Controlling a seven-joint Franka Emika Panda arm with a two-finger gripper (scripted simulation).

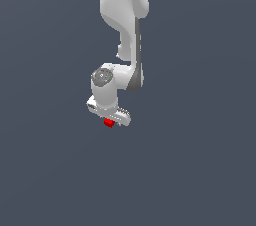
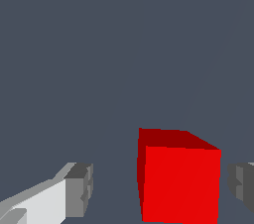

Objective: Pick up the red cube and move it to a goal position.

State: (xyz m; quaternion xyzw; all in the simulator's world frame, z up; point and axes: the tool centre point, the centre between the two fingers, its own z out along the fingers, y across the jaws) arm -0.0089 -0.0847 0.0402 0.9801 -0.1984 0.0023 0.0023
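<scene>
The red cube is a tiny bright red block just below the white hand of the arm, near the middle of the exterior view. In the wrist view the red cube is large and sits between the two grey fingertips. My gripper is open around the cube. There is a wide gap to one fingertip and a narrow gap to the other fingertip. In the exterior view the gripper points down over the cube and its fingers are mostly hidden by the hand.
A flat, plain dark grey surface fills the scene around the arm. The white arm rises from the hand toward the top of the exterior view. No goal marker shows.
</scene>
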